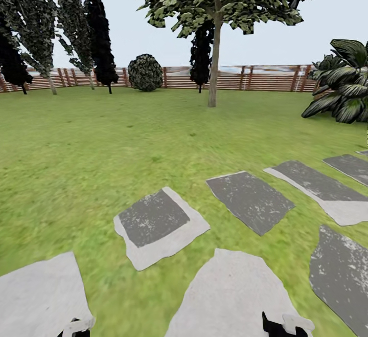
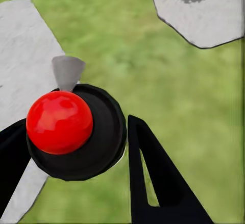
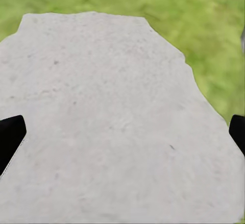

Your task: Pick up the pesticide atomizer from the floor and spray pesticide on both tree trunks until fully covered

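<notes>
— So where is the small dark pesticide atomizer with the red ball top?
— Between the two black fingers of the left pincer, seen from the left wrist camera. Its round black body sits against both fingers, a pale grey nozzle poking out beyond it. That pincer is clenched on the atomizer.
— And what lies under it?
— Green lawn, with pale grey stone slabs at either side.
— The other arm?
— From its wrist camera the right pincer shows two black fingertips far apart at the edges, spread wide with nothing between them, above a light grey stone slab.
— And further out?
— From the head camera, dark grey stepping stones with pale borders run across the grass toward the right. A tall tree with a straight grey-brown trunk stands well off, near the brown slatted wooden fence. A round dark shrub sits by the fence, and a broad-leaved dark plant at the right edge.
</notes>
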Controlling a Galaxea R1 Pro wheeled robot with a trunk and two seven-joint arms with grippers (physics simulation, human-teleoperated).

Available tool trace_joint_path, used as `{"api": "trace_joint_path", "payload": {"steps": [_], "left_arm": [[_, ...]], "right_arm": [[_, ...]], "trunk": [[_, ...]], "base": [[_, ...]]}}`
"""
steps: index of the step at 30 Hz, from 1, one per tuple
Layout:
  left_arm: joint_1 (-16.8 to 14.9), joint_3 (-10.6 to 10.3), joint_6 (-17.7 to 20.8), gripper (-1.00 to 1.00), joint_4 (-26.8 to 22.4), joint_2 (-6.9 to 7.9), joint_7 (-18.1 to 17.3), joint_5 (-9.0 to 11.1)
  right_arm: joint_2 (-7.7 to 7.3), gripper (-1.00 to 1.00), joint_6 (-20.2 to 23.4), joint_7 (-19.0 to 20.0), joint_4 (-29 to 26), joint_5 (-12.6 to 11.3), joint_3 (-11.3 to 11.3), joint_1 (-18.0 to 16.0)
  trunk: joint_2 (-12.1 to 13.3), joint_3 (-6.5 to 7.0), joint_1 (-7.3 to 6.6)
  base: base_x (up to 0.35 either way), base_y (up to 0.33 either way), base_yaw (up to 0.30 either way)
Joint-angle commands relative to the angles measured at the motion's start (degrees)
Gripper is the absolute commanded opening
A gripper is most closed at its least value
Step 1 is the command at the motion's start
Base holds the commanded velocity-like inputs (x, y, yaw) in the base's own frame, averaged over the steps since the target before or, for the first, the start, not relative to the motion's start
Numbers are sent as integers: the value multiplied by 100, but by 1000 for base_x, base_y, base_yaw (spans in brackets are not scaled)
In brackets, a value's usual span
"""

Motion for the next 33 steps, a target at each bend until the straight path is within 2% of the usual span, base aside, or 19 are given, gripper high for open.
{"api": "trace_joint_path", "payload": {"steps": [1,33], "left_arm": [[-3,-9,-18,-100,4,1,-2,39],[-3,-9,-18,-100,4,1,-2,39]], "right_arm": [[1,100,-17,-15,6,30,-8,-4],[1,100,-17,-15,6,30,-8,-4]], "trunk": [[-2,-5,2],[-2,-5,2]], "base": [[307,-102,-2],[308,-101,0]]}}
